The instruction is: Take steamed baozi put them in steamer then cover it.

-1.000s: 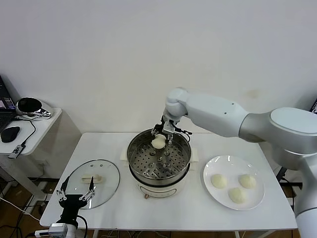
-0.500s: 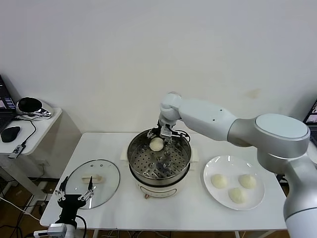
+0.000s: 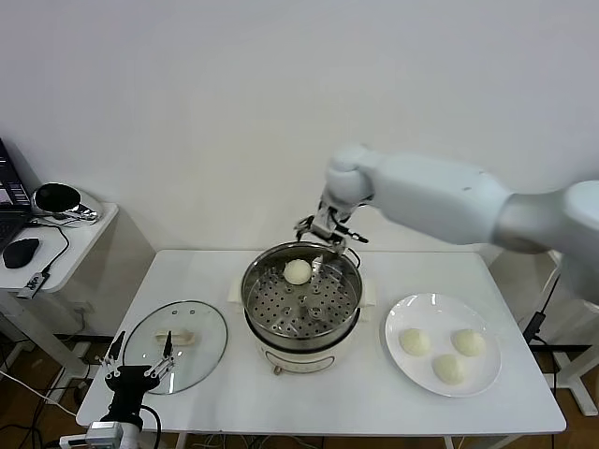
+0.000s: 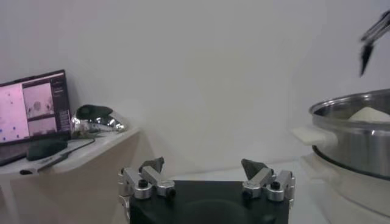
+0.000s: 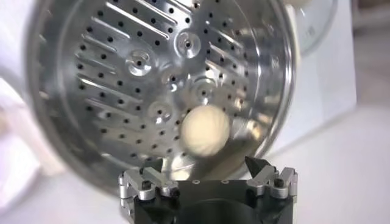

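Note:
One cream-white baozi (image 3: 298,271) lies on the perforated floor at the far side of the steel steamer (image 3: 301,304); the right wrist view shows the baozi (image 5: 206,130) in the basket (image 5: 122,67). My right gripper (image 3: 329,234) is open and empty, raised above the steamer's far rim. Three more baozi (image 3: 413,340) (image 3: 468,341) (image 3: 448,369) lie on the white plate (image 3: 402,318) to the right. The glass cover (image 3: 174,346) with its cream handle lies flat at the table's front left. My left gripper (image 3: 138,369) is open and empty, parked at the cover's near edge.
A side desk (image 3: 65,245) with a mouse and a shiny metal object stands at the far left; a laptop (image 4: 30,109) shows on it in the left wrist view. The steamer's wall (image 4: 356,131) rises to the right of my left gripper.
My right gripper let go of the baozi in the steamer, opened, and rose up and to the right above the far rim. The left arm stayed put.

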You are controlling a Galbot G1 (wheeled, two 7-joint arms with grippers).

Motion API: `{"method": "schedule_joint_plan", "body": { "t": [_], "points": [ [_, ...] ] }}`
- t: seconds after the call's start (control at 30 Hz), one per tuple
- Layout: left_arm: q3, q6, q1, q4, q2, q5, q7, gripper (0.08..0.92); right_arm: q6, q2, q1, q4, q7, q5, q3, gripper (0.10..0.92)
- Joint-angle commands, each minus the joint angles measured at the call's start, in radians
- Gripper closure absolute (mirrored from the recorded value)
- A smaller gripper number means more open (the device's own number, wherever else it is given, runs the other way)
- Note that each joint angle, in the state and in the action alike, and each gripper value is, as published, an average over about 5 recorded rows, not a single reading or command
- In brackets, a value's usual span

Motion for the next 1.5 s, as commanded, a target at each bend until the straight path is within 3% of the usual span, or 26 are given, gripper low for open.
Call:
{"method": "schedule_joint_plan", "body": {
  "t": [0.03,0.3,0.57,0.93,1.5],
  "points": [
    [-0.001,0.001,0.0,-0.007,0.001,0.001,0.0,0.177,-0.367,-0.271,0.135,0.273,-0.033,0.178,-0.082,0.203],
    [-0.001,0.001,0.007,-0.02,0.004,0.006,0.001,0.177,-0.396,-0.572,0.1,0.403,0.007,0.152,-0.139,0.203],
    [0.0,0.001,0.009,-0.024,0.0,0.015,0.001,0.177,-0.316,-0.682,-0.16,0.381,0.025,-0.01,-0.029,0.203],
    [-0.008,0.001,0.012,-0.024,-0.01,0.015,0.0,0.177,-0.264,-0.585,-0.535,0.217,0.054,-0.124,0.275,0.203],
    [-0.027,-0.001,0.016,-0.016,-0.013,0.01,-0.004,0.177,-0.242,-0.382,-0.74,0.021,0.083,-0.165,0.426,0.203]
  ]
}}
